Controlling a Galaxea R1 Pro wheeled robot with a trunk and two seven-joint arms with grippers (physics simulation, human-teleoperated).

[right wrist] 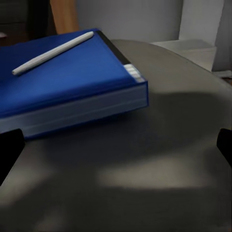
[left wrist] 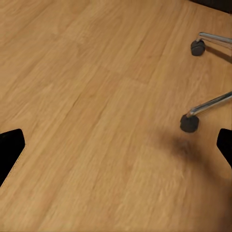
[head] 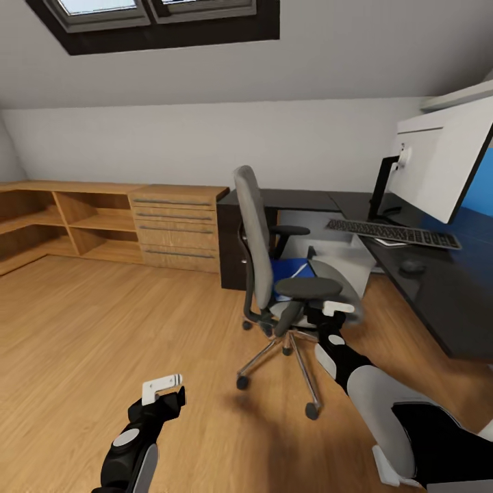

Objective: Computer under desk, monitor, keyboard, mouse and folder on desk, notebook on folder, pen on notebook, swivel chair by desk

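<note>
Head view first: I note the swivel chair (head: 274, 274) standing on the wood floor (head: 103, 329) just beside the dark desk (head: 438, 301), its near armrest hiding part of the seat. A blue folder (head: 287, 270) shows on the seat only as a sliver between backrest and armrest. On the desk I see the monitor (head: 441, 161), cut off at the frame edge, the keyboard (head: 394, 233) in front of it, and a small dark mouse (head: 413, 267) hard to separate from the desktop. Low wooden shelving and drawers (head: 137, 226) run along the far wall under a sloped ceiling with a skylight (head: 154, 14). My right gripper (head: 329, 316) sits at the chair's armrest; I cannot tell its opening from here. My left gripper (head: 168, 390) hangs over bare floor.

Left wrist view: both fingertips (left wrist: 10, 150) sit at opposite frame edges, spread wide, nothing between them. Two chair castors (left wrist: 189, 123) on chrome legs are partly cut off.

Right wrist view: fingertips (right wrist: 9, 150) likewise far apart, holding nothing. The folder (right wrist: 63, 82) lies on the grey seat (right wrist: 159, 159) with a white pen (right wrist: 53, 52) on top; its far end is out of frame. I cannot make out a separate notebook.
</note>
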